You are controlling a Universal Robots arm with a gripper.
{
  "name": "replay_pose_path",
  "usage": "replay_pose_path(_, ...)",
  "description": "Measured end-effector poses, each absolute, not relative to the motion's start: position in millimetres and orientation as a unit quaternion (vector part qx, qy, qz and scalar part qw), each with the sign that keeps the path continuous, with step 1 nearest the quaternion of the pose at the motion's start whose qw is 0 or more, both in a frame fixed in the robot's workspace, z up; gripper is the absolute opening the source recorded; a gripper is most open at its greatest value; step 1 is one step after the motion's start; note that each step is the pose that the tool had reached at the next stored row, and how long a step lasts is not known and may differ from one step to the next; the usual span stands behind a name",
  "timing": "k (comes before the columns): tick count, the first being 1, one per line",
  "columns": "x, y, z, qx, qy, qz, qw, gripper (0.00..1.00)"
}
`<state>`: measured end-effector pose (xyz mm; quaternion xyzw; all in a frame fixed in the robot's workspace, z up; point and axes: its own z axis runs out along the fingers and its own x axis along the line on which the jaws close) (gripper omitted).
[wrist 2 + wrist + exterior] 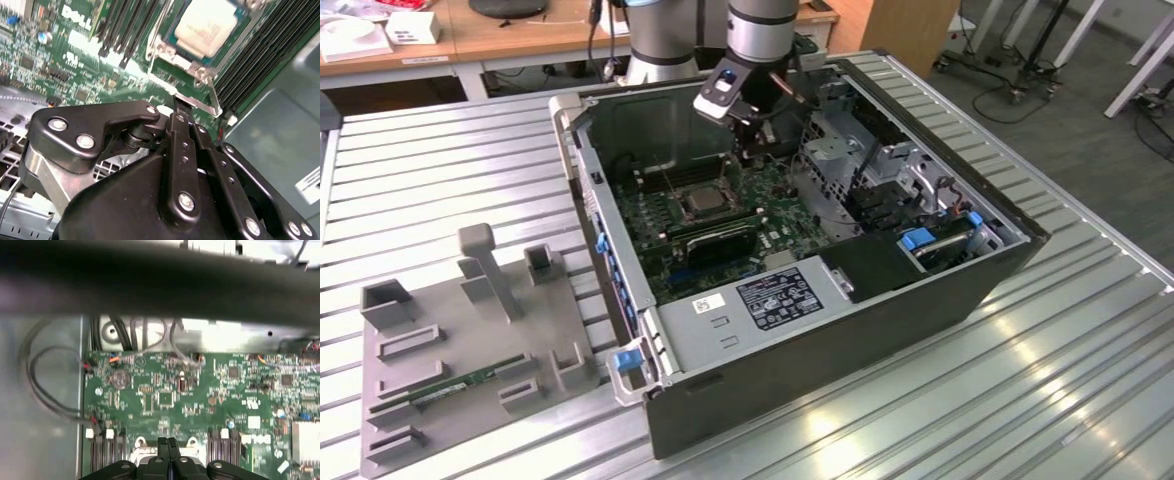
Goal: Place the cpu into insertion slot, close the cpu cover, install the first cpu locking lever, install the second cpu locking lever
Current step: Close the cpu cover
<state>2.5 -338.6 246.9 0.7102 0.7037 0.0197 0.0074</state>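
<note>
The cpu (205,27) is a small square chip with a dull, pale silver-tan face. In the second wrist view we see it close up, lying flat in the insertion slot (161,50). The cpu cover (182,60), a thin silver frame, is still raised off the chip. A narrow bright metal strip (200,102) is the cover's free edge, nearest the claw (179,102). The claw's two black fingers (172,150) meet at their tips, right at that strip. We cannot tell if they touch it or pinch anything. Long black memory slots (250,60) flank the slot on both sides.

In the first wrist view we look along the claw (167,441), its fingertips side by side with no gap, over the insertion slot's silver corners (141,442). This view adds the green circuit board (160,400) beyond the slot, a round coin battery (120,379) and loose dark cables (45,385) at the board's edge.

The exterior view gives us the setting. The insertion slot (704,203) sits mid-board inside an open computer case (854,330) lying on a ribbed metal table (1067,400). The arm (761,30) reaches down into the case, with the claw (754,150) near the slot. On the exterior view's left, well apart from the case, a gray fixture tray (454,330) holds a memory stick (467,383).
</note>
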Motion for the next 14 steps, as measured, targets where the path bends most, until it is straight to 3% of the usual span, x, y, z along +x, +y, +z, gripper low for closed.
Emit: replay_pose_path(14,-15.0,-338.6,246.5,0.703,0.711,0.020,0.008,0.11)
